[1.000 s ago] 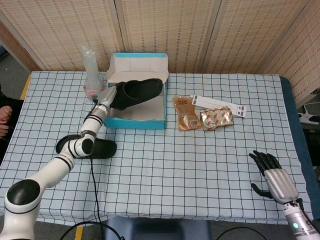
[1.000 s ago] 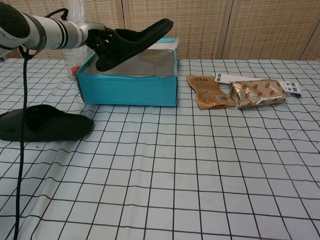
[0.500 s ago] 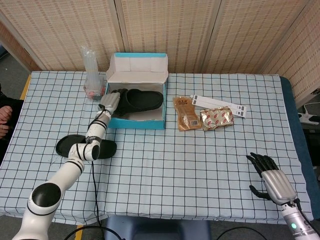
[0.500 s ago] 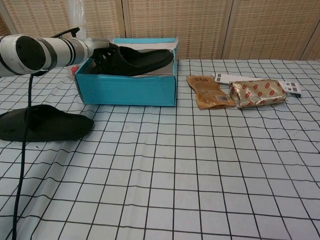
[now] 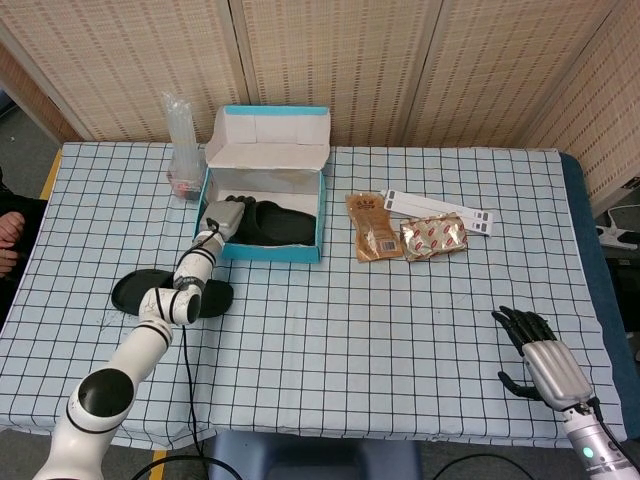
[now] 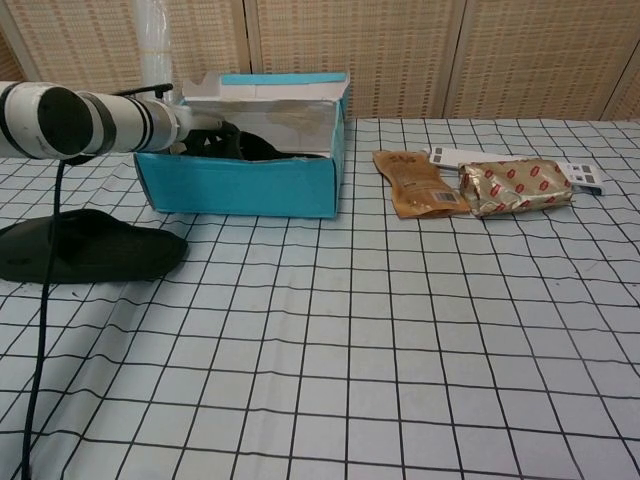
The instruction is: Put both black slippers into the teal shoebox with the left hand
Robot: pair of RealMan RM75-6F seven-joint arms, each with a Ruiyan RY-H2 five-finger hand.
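Woven bamboo screens run along the back, and in front of them sits the tabletop [image 5: 400, 330] with its white cloth and dark grid. Going from the left — one black slipper [image 5: 165, 293] lies flat on the cloth near the left edge, partly under the robot's left arm, well clear of the box. Behind it, near the back-left corner, stands a clear plastic bag thing [image 5: 180, 140] with something reddish at the bottom; can't make out what it is.

Next up is the teal shoebox [image 5: 262, 212], lid flipped up at the back. The other black slipper [image 5: 275, 222] is lying inside it. The left hand [image 5: 222, 214] reaches in at the box's left end, fingers down around the slipper's near end — from the chest camera it looks like a grip, dark fingers wrapped on the shoe.

Right of the box: a brown snack pouch [image 5: 373, 227], then a shiny red-patterned packet [image 5: 433, 238], with a white strip [image 5: 437, 210] lying just behind them.

Far right, near the front corner, the right hand [image 5: 540, 355] hangs at the tabletop's edge, holding nothing, dark fingers apart.
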